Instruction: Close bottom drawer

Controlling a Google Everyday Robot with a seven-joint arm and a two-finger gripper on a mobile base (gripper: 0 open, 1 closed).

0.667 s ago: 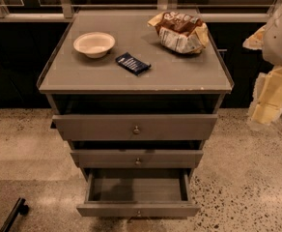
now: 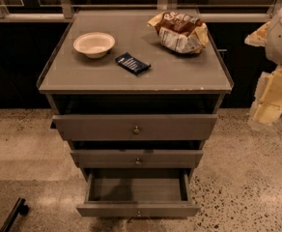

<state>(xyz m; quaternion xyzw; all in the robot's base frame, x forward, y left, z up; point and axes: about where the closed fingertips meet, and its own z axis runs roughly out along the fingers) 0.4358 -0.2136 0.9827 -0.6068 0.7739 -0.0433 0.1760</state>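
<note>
Plainly, camera view, task at its outset: the bottom drawer [image 2: 137, 210] of the grey cabinet [image 2: 131, 79] stands pulled well out toward the camera. Its bare interior is exposed and its flat front lies far forward of the two fronts above it. Nothing touches that front or its small knob [image 2: 138, 213], so by this evidence the whole closing push remains to be done.

The middle drawer [image 2: 137, 157] and the top drawer [image 2: 135, 127] also sit a little proud of the carcass, with dark gaps above each, but neither is the task's concern.

The gripper [image 2: 269, 100] appears as pale cream parts at the right edge of the frame. It is beside the cabinet's right side, higher than the cabinet top, and well apart from the bottom drawer. It is open, though its outline merges with the arm and is cut by the frame edge.

On the cabinet top rest a white bowl [image 2: 94, 43], a dark packet [image 2: 133, 63] and a crumpled snack bag [image 2: 179, 32], none in the way.

Cut off or obscure:
- a black object [image 2: 13, 215] on the floor at lower left, identity unclear
- the drawer's runners
</note>
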